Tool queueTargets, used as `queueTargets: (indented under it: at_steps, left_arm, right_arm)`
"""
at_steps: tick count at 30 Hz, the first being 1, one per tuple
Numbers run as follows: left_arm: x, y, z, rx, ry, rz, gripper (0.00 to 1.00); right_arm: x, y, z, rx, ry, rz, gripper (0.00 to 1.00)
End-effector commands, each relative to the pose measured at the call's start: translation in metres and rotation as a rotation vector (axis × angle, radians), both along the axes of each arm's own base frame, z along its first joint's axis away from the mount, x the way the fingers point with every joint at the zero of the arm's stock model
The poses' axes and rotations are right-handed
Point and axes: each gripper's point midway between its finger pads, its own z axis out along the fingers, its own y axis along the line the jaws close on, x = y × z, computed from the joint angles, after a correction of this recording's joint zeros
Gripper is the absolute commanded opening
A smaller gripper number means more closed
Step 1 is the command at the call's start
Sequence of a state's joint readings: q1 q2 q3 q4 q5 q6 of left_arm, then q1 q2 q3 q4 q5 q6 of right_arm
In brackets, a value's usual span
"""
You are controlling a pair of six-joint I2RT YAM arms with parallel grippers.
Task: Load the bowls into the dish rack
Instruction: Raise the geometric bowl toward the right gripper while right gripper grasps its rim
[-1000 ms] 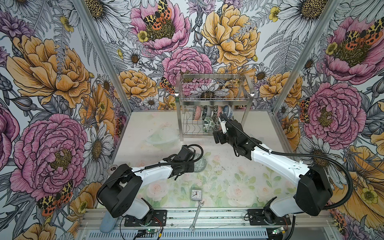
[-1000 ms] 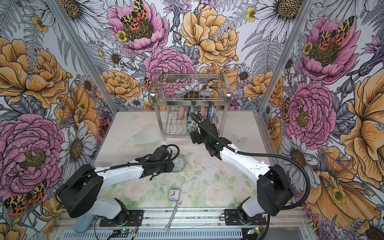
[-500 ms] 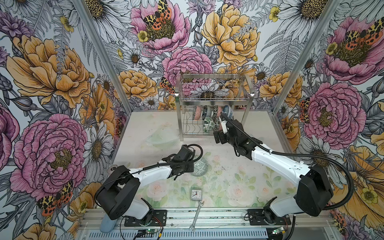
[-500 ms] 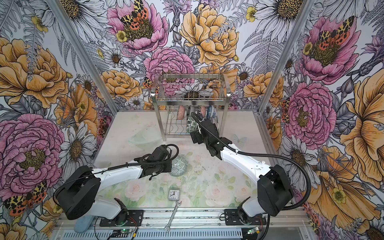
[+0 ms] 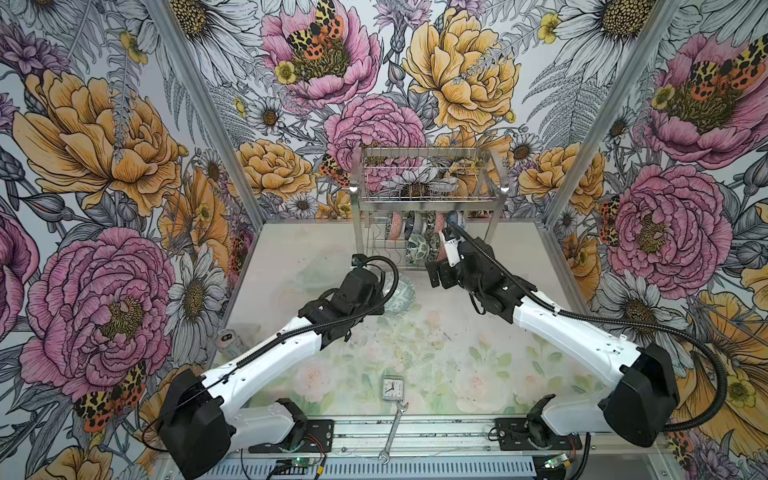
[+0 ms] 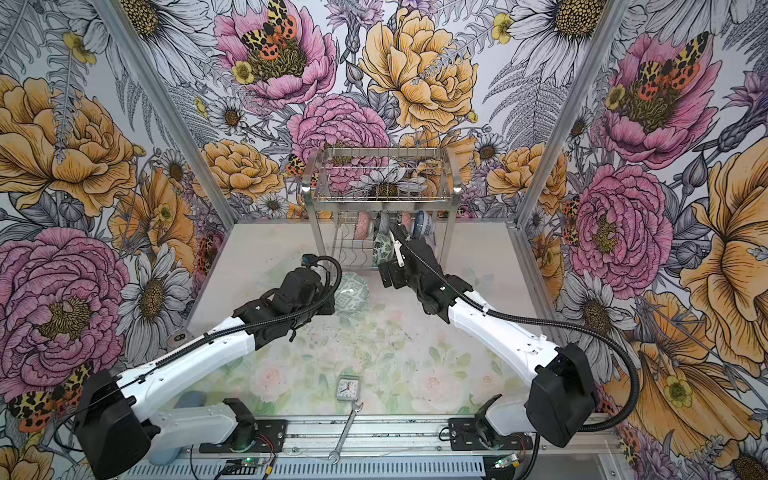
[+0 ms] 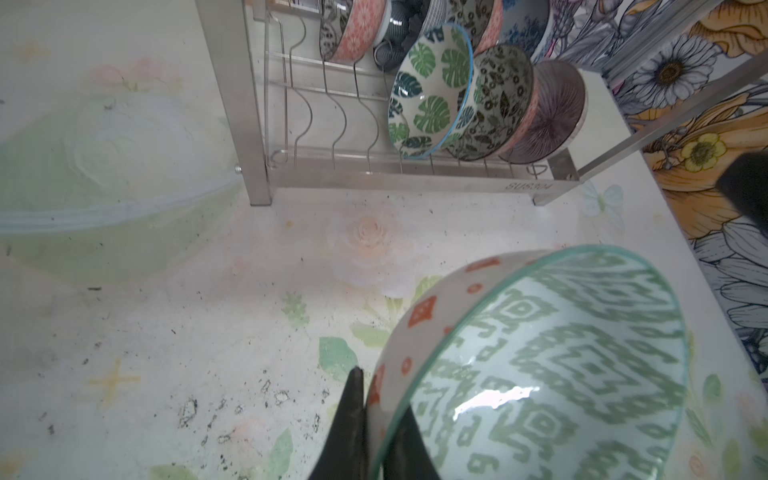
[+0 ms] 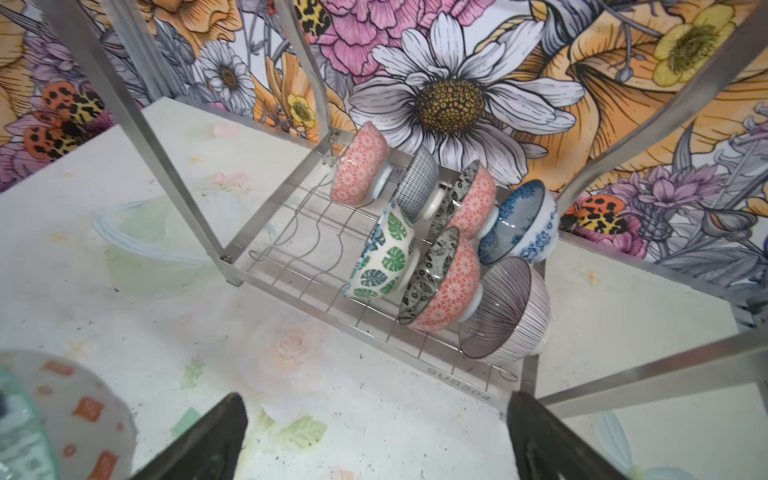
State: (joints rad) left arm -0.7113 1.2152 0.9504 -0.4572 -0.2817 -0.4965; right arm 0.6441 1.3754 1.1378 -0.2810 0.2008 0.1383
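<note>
Pinching only the rim of the grey-green geometric bowl (image 7: 561,365), the left gripper (image 7: 376,419) holds it tilted in front of the dish rack (image 7: 249,104). So thin a grip could slip, or the bowl could knock the leaf-patterned bowl (image 7: 432,91) on the rack's lower tier. The right gripper (image 8: 378,415), jaws spread and empty, hovers before the rack and may crowd the way in.

**Right wrist: fingers wide, empty**

My right gripper (image 8: 376,399) stands spread with nothing between the black fingers (image 8: 216,436), near the shiny steel wire dish rack (image 8: 459,384). Seven patterned ceramic bowls (image 8: 453,286) stand on edge in its lower tier.
</note>
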Motion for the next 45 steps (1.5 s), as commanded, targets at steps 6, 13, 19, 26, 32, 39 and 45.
queueTargets:
  at_steps: [6,13,19,26,32,39,45]
  left_arm:
    - [0.028,-0.003,0.056,-0.002,-0.176,0.047,0.0]
    - [0.039,-0.009,0.068,-0.037,-0.224,0.057,0.0]
    - [0.041,-0.012,0.078,-0.053,-0.241,0.048,0.0]
    - [0.037,-0.008,0.087,-0.077,-0.268,0.05,0.0]
    - [0.033,-0.005,0.089,-0.091,-0.276,0.051,0.0]
    - [0.031,-0.005,0.086,-0.11,-0.273,0.036,0.0]
    - [0.027,0.0,0.08,-0.114,-0.261,0.044,0.0]
  right_arm:
    - [-0.027,0.044,0.037,0.15,0.007,0.095,1.0]
    - [-0.031,0.06,0.037,0.169,0.025,0.121,1.0]
    - [-0.025,0.065,0.028,0.187,0.06,0.089,0.99]
    - [-0.015,0.069,0.011,0.191,0.11,0.052,0.78]
    - [-0.01,0.074,0.0,0.201,0.148,0.046,0.55]
    - [-0.006,0.076,0.001,0.213,0.155,0.044,0.18]
    - [-0.005,0.074,0.004,0.204,0.142,0.051,0.0]
